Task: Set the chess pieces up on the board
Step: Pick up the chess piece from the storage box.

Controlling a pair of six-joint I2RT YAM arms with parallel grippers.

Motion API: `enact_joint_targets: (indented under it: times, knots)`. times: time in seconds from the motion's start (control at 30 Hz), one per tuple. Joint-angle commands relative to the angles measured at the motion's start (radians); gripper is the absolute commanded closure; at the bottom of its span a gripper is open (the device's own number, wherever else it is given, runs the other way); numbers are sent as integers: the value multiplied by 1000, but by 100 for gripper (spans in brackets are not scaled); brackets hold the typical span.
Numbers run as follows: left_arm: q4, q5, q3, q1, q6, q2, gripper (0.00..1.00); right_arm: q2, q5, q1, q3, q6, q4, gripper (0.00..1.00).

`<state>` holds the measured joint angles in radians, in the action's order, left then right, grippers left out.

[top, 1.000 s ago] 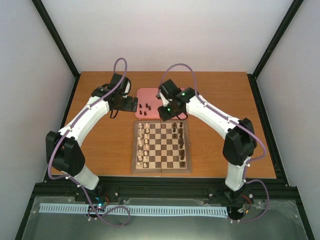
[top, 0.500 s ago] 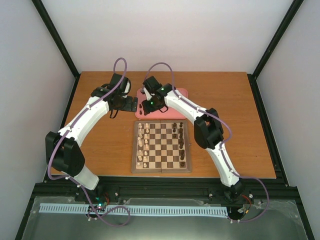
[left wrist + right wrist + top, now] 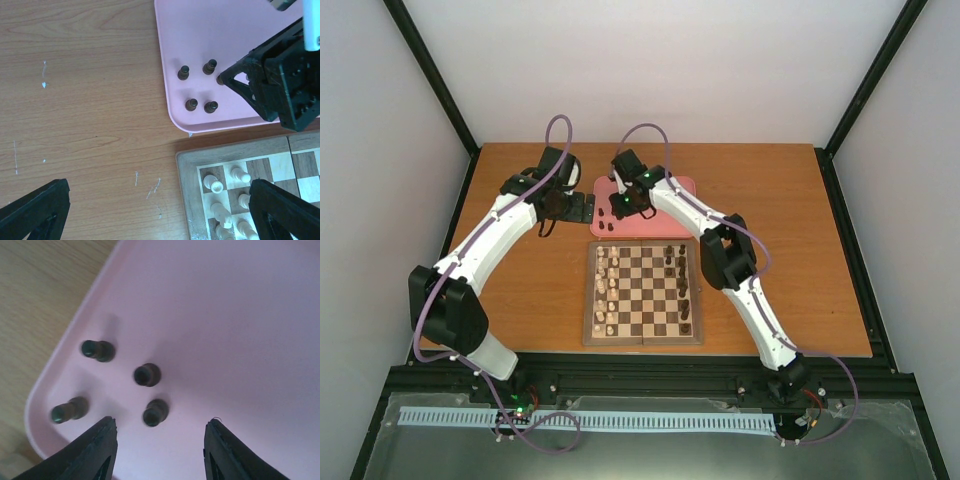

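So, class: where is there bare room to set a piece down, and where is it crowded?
Free: board middle, between cream-white pieces and dark pieces; table right of the board; pink tray's right side. Crowded: tray's near-left corner, loose dark pieces by the right gripper.

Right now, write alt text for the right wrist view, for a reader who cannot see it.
Four small dark chess pieces sit loosely grouped near the rounded corner of a pink tray, seen from above. The right gripper hangs over them with its black fingers apart and nothing between them. Wooden table shows at the left.
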<state>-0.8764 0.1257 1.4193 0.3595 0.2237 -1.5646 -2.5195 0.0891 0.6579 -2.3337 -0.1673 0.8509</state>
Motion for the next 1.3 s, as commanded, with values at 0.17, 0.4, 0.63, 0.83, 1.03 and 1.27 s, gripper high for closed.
enact_joint_targets:
  times: [0.17,0.4,0.63,0.83,1.03,1.27]
  knots:
    - [3,-10,13,7,6,12,0,-72,42,-14,-52,-8,-26,53]
    - [4,-11,12,7,8,2,0,-105,70,-27,-87,-16,-38,61]
    - [4,-10,14,7,9,-3,0,-117,104,-31,-88,-24,-34,68]
    - [5,-13,13,7,9,-7,0,-119,107,-32,-82,-25,-34,70]
    - [2,-13,14,7,9,-8,0,-125,106,-34,-90,-29,-39,78]
    - [5,-20,15,7,10,-9,0,-120,85,-38,-89,-27,-33,94]
